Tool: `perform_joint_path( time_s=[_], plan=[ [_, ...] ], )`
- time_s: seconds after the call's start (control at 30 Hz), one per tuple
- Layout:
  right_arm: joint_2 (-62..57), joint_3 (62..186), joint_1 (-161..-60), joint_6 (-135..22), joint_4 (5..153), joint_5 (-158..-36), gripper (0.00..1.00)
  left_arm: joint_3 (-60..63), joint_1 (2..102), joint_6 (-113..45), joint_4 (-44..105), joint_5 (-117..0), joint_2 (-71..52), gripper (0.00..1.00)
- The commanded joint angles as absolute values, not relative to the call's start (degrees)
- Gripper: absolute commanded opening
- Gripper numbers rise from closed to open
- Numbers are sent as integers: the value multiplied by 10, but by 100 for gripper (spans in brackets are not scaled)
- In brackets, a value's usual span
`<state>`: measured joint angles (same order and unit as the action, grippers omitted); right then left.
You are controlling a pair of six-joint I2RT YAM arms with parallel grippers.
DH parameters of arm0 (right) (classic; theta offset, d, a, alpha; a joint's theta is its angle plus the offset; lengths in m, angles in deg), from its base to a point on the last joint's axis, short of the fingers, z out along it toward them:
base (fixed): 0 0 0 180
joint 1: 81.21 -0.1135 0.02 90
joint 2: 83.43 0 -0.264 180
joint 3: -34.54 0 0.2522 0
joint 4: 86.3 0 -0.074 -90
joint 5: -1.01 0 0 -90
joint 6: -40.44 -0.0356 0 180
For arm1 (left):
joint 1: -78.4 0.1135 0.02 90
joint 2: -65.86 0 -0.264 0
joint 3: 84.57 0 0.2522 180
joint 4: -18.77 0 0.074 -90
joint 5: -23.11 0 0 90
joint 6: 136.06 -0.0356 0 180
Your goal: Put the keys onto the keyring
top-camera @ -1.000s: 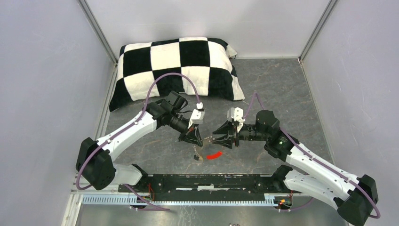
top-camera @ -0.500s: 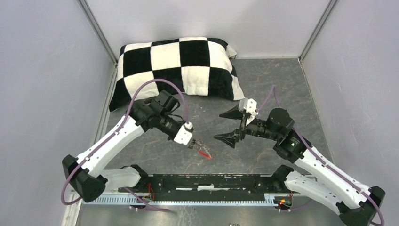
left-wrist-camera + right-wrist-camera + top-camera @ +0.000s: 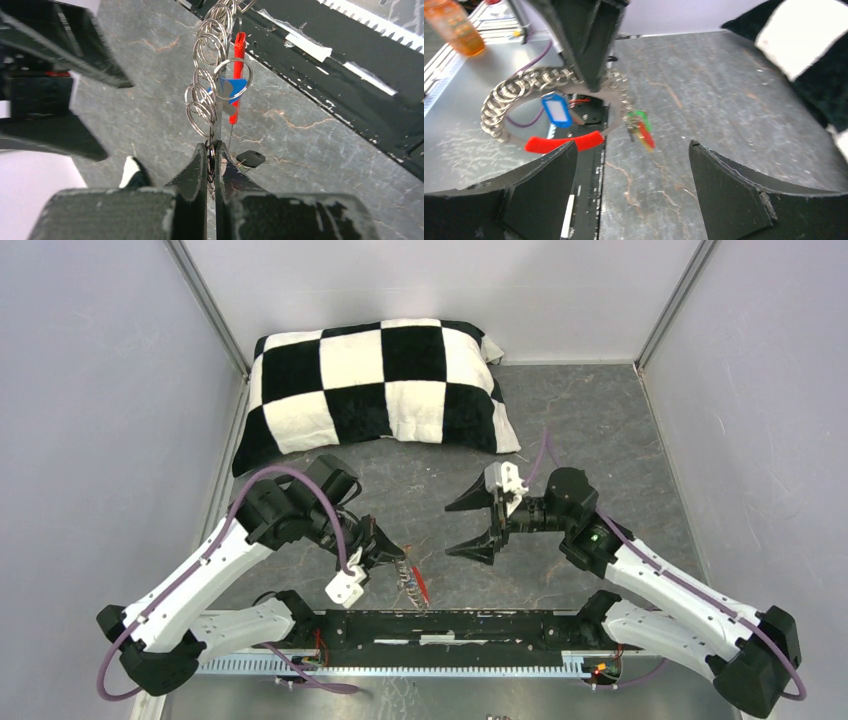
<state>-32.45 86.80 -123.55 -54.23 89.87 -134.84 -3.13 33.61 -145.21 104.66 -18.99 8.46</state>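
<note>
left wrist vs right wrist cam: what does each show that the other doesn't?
Left wrist only: a small black tag beside the ring's pinched end. Right wrist only: blurred green-and-red tags, orange bottle, checkered pillow. Both: the left gripper shut on the keyring, the blue tag, the red strip, the open right gripper.

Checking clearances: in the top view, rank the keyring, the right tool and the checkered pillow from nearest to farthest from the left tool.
1. keyring: clamped in the left tool, on its near side.
2. right tool: open, to its right.
3. checkered pillow: at the far wall.
</note>
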Motion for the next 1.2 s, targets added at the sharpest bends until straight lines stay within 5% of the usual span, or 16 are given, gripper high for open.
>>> perform_joint_path(
  time_s=[0.0,0.53,1.17],
  plan=[
    [-320,856,-1288,-503,957,-1379,88,-28,332,-1560,1048,-181,100,2],
    [-241,799,-1374,-598,1178,-1364,72,-4,325,-1512,1031,-147,86,2],
    [-189,788,-1407,-616,1240,-1358,57,4,321,-1479,1019,-146,93,2]
  ],
)
